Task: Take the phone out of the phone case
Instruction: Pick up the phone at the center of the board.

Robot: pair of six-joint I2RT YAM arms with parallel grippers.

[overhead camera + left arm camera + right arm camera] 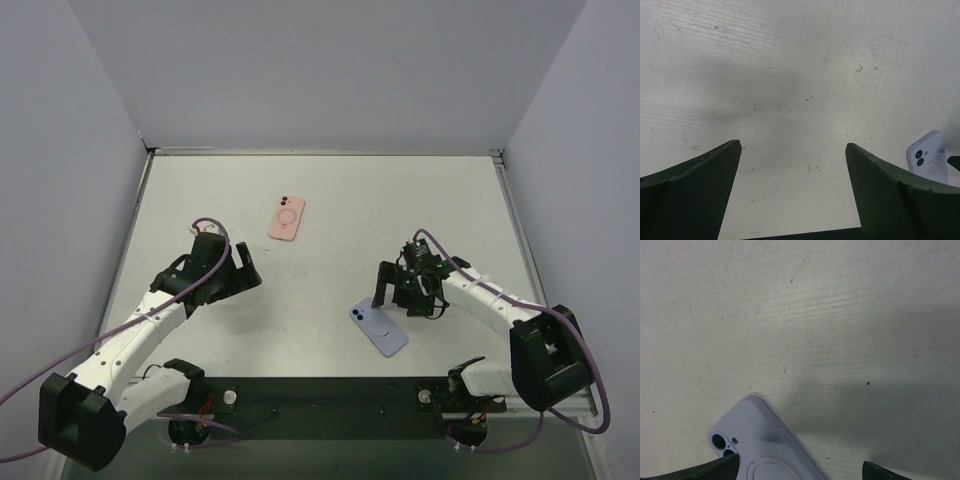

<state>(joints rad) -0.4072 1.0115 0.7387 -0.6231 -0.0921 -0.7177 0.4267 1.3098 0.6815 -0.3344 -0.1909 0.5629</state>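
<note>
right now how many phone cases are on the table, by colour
pink phone case: 1
lavender phone case: 1
total: 2

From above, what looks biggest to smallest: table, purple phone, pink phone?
1. table
2. purple phone and pink phone: nearly alike; purple looks slightly bigger, but it sits nearer the camera, so I won't rank them.
</note>
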